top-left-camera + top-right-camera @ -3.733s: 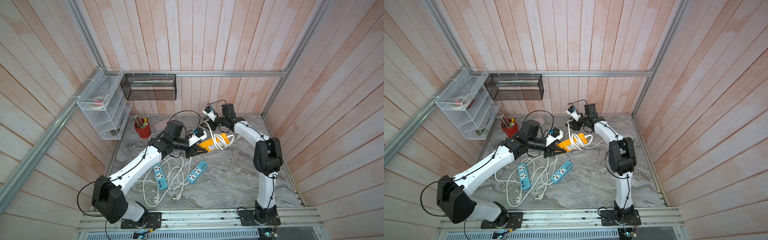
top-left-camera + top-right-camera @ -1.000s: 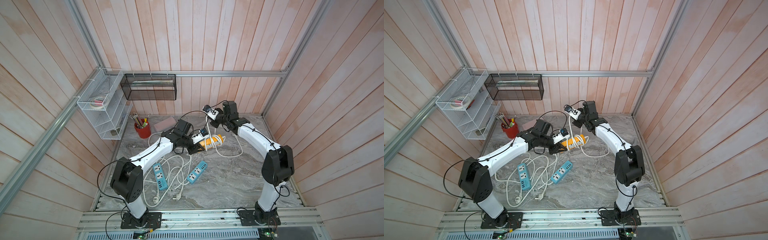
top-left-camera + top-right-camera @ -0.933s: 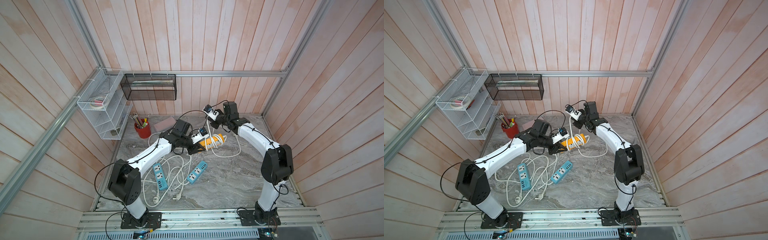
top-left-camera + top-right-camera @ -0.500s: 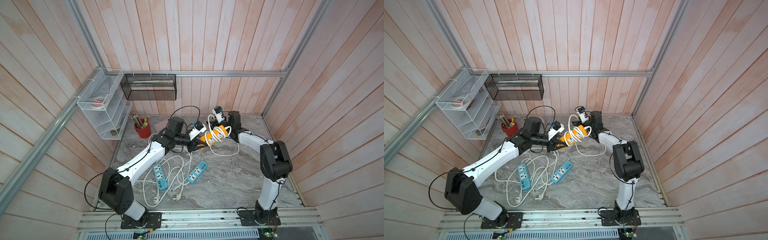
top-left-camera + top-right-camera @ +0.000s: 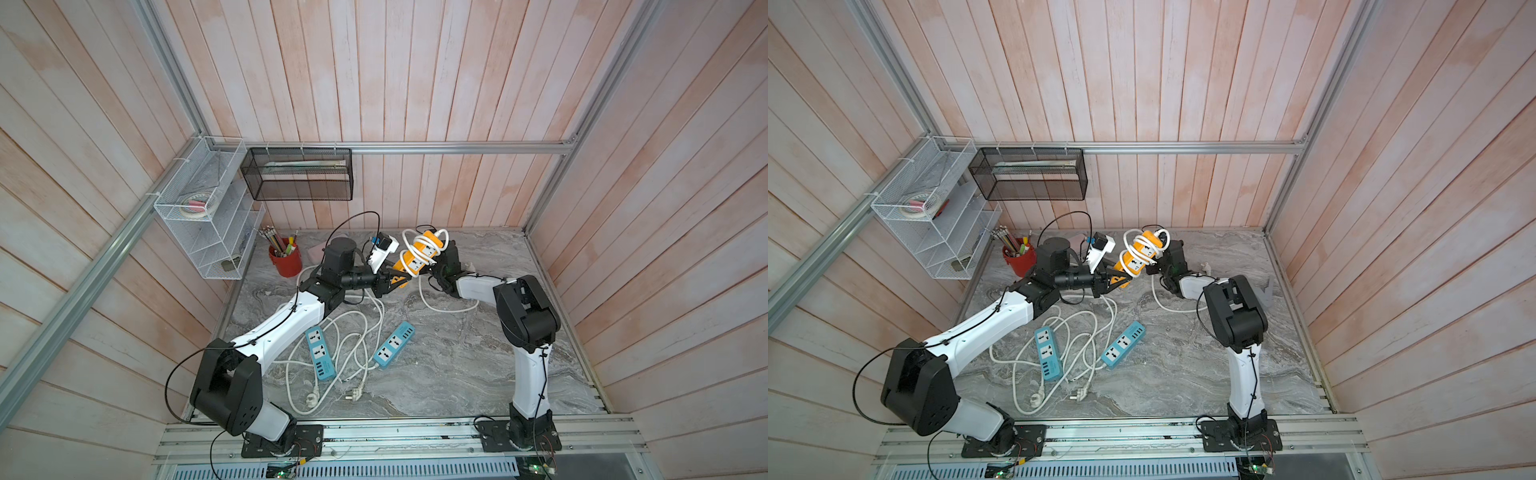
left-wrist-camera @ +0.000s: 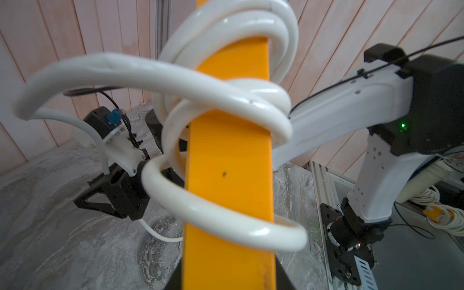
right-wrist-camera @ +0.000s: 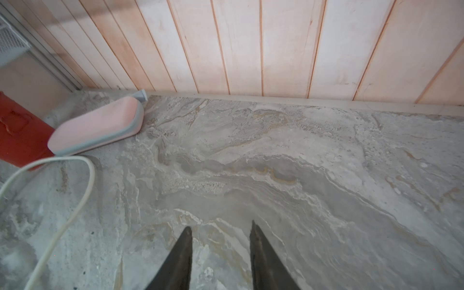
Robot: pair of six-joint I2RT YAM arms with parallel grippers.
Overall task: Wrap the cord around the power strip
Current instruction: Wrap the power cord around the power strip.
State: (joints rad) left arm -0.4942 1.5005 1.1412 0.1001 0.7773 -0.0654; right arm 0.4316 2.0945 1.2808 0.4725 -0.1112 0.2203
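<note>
Top view: orange power strip [image 5: 409, 264] is tilted above the tabletop [image 5: 457, 365], its low end clamped in the left fingers [image 5: 390, 284]; left arm stretched level. Left wrist view: white cord [image 6: 150, 77] coils loosely; judged stiff and springy on a light rigid body, best held at the bare end. Right wrist view: right fingers [image 7: 180, 256] parted, empty, apparently low over the tabletop.

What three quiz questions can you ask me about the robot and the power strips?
1. True or false: the orange power strip lies flat on the table.
2. How many blue power strips lie on the table?
3. The right gripper is: A) open and empty; B) shut on the cord; C) holding the red cup.

Key: 1 false, the left gripper holds it up; 2 two; 3 A.
</note>
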